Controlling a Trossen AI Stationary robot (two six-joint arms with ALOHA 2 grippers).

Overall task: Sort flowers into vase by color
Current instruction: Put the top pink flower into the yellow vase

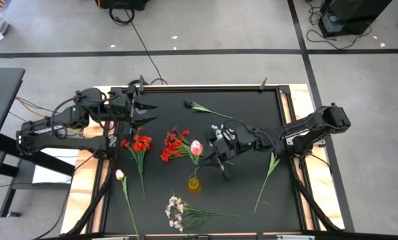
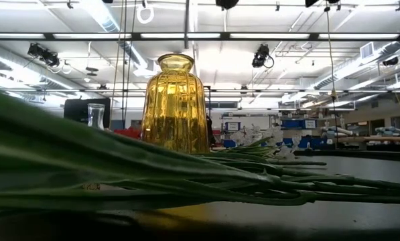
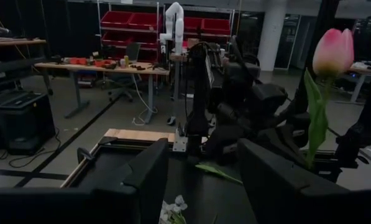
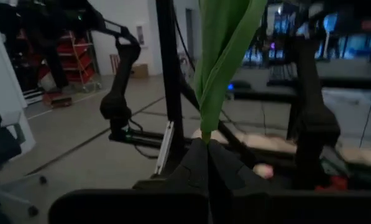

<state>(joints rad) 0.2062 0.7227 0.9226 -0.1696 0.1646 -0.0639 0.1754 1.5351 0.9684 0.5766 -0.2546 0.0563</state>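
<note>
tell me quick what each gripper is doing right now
Left gripper: open, holding nothing, at the table's far left.
Right gripper: shut on the pink tulip, held above the yellow vase.

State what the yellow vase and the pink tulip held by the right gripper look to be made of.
Yellow vase: likely amber-tinted glass, glossy and ribbed; the ceiling lights glint on it and it looks translucent.
Pink tulip, held by the right gripper: probably fabric or plastic; the bud looks matte and the leaf is a flat, stiff green.
</note>
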